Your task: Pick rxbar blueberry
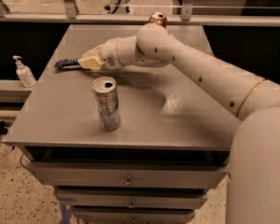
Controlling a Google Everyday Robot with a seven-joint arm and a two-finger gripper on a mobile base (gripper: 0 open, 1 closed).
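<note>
The white arm is reaching across the grey table to its far-left part, where the rxbar blueberry is sticking out leftward from the gripper. A silver can is standing nearer the front, apart from both. A soap bottle is sitting beyond the table's left edge. The gripper is pinching narrowly on the bar's right end.

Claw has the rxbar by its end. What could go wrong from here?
The claw, at the left rear of the table, pinches just one end of the rxbar blueberry; most sticks out, so it might slip free. The open can stands near, in front of the forearm; a low retract could topple it.
</note>
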